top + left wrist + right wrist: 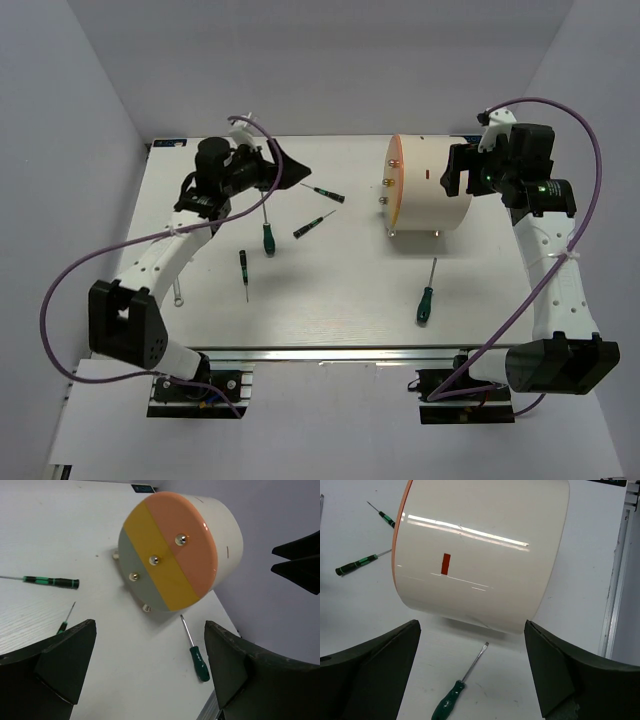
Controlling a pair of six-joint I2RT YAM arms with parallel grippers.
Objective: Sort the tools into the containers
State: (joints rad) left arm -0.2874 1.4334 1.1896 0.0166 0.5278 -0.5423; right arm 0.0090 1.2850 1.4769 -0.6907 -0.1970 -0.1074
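The white drum (432,185) lies on its side with its round face (170,555) turned left. That face holds an orange drawer (192,535), a yellow drawer (165,572) and a grey-green drawer (131,560), all pushed in, each with a brass knob. Green-handled screwdrivers lie on the table: one (426,296) in front of the drum, and several left of it (323,192) (314,224) (268,236) (243,272). A small silver wrench (178,292) lies by the left arm. My left gripper (290,165) is open, facing the drum's face. My right gripper (456,170) is open above the drum's right end.
The drum stands on small feet (146,608). A red mark (446,563) sits on its side wall. The table's metal rail (616,580) runs along its right edge. Purple cables loop from both arms.
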